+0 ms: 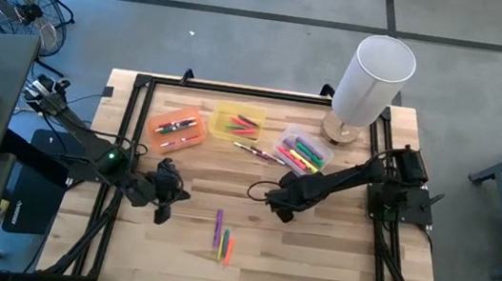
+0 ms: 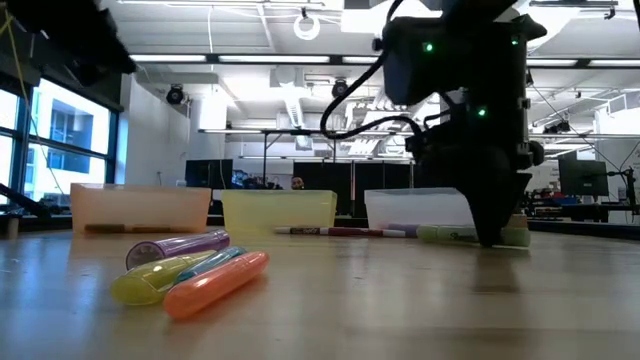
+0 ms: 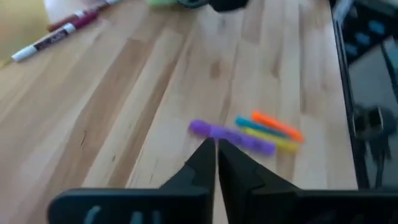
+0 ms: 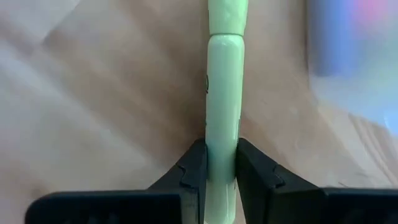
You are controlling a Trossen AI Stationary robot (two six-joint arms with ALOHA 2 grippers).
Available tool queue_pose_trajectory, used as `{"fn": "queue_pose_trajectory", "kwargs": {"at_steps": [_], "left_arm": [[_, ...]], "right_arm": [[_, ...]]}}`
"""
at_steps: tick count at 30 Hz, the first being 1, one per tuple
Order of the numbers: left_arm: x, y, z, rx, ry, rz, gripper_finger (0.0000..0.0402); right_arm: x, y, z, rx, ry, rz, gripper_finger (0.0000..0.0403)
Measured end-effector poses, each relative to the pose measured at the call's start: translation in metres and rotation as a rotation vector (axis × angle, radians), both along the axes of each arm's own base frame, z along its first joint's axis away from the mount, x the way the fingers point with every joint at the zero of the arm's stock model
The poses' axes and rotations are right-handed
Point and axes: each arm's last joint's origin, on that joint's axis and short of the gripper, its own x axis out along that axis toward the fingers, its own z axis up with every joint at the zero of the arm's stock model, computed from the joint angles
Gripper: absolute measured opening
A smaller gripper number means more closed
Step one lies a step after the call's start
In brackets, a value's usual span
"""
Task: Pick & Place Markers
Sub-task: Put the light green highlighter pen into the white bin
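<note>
wooden table (image 1: 332, 266), concrete floor (image 1: 242, 53) around

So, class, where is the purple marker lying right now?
In the high view the purple marker lies on the table's near middle, beside the yellow and orange markers, between the two arms and well short of the bins.

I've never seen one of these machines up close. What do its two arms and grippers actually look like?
Both arms are black, slim and jointed, with dark cables looping beside them and small green lights glowing on their housings. The left gripper and the right gripper each end in two flat black fingers that taper to points, with notched inner edges.
</note>
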Motion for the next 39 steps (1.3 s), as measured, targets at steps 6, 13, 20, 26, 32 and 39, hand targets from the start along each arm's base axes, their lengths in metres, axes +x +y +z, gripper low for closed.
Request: {"fn": "queue_pose_trajectory", "kwargs": {"at_steps": [6, 13, 20, 26, 32, 39], "left_arm": [[0.019, -0.008, -0.006, 0.002, -0.117, 0.198, 0.0099], [0.059, -0.034, -0.008, -0.023, -0.322, 0.225, 0.0132], [0.111, -0.056, -0.003, 0.070, -0.266, 0.360, 0.0110], [0.143, -0.055, 0.013, -0.015, -0.118, 0.387, 0.0099], [0.160, -0.050, 0.022, -0.067, -0.016, 0.381, 0.0098], [0.158, -0.051, 0.023, -0.069, 0.010, 0.367, 0.0098]], "right_arm": [[-0.012, -0.002, 0.052, 0.011, -0.128, 0.192, 0.0051], [-0.038, -0.016, 0.115, -0.117, -0.316, 0.335, 0.0053], [-0.048, -0.059, 0.135, -0.224, -0.328, 0.341, 0.0053], [-0.040, -0.104, 0.120, -0.187, -0.240, 0.303, 0.0053], [-0.042, -0.137, 0.083, -0.069, -0.214, 0.255, 0.0053], [-0.056, -0.144, 0.049, -0.042, -0.189, 0.216, 0.0075]]}}
